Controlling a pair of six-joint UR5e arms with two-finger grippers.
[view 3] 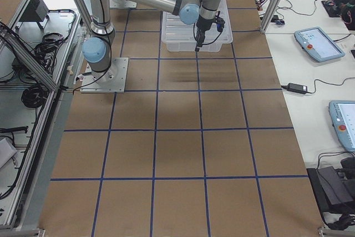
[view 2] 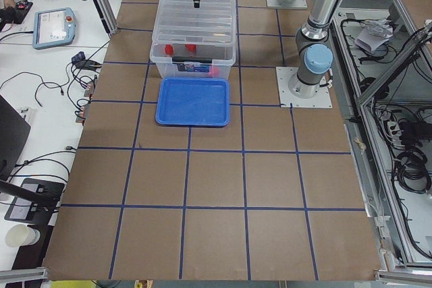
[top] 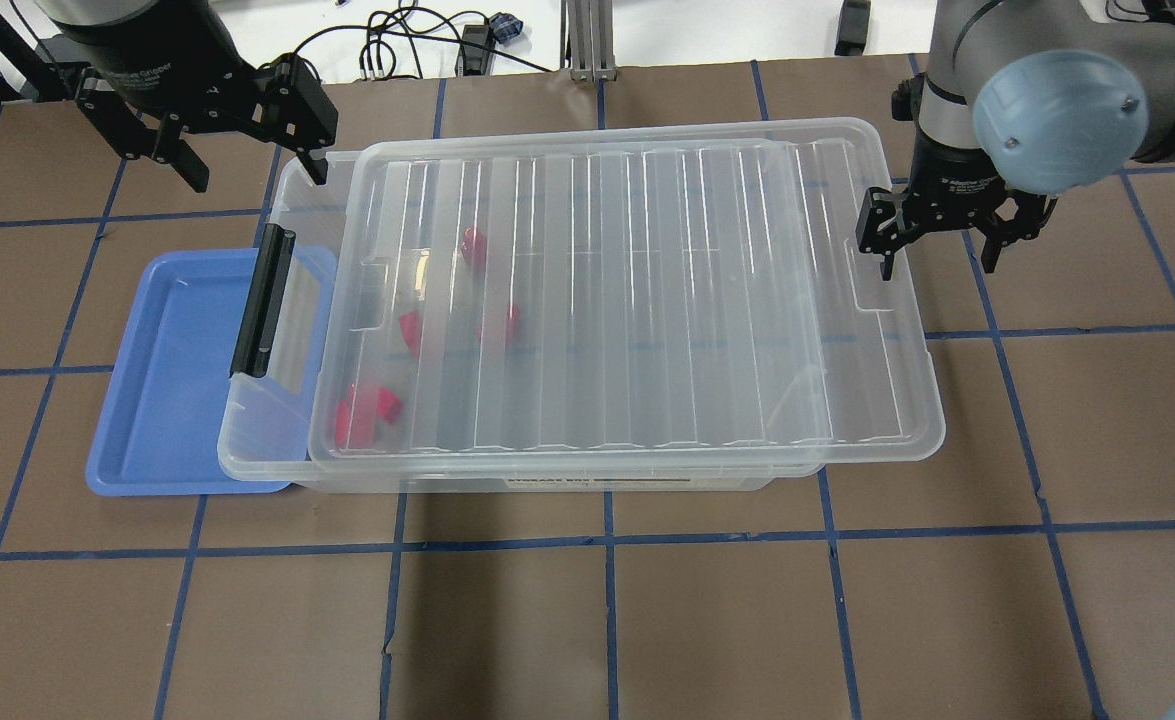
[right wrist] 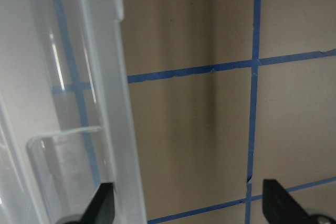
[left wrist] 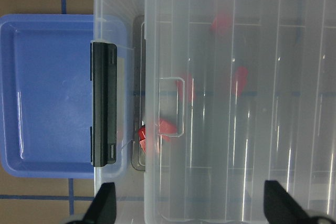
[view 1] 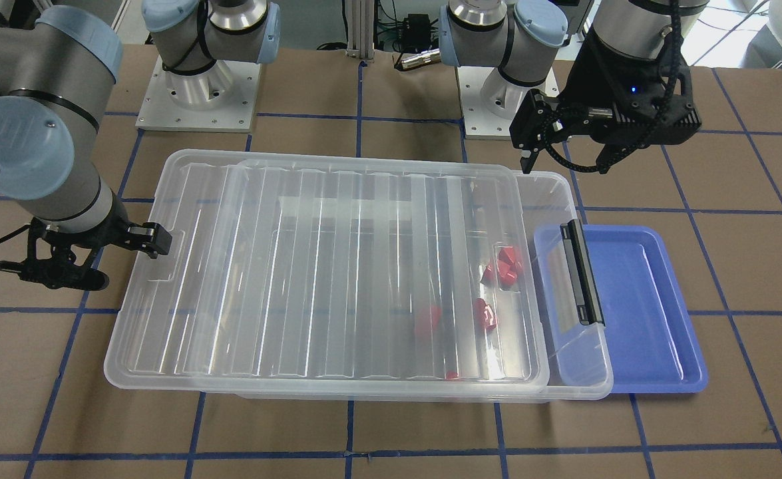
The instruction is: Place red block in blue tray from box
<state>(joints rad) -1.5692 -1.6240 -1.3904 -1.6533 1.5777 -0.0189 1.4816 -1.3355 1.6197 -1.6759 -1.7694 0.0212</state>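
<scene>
Frontally, several red blocks point(view 1: 504, 269) lie inside the box point(view 1: 560, 193) under its slid lid point(view 1: 331, 266), at the end overlapping the blue tray point(view 1: 650, 299). Overhead, left tool point(top: 252, 175) and right tool point(top: 937, 265) hover spread wide, both empty, flanking the box.

Label point(top: 597, 482) on box point(top: 427, 479) blurred; nothing legible.

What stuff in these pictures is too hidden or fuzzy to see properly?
- Red blocks: overhead view; the ribbed lid smears them, so their exact number is unclear.
- Blue tray: overhead view; the box covers one edge with its latch end.
- Right tool: right wrist view; the picture's bottom edge cuts off everything but two fingertips.
</scene>
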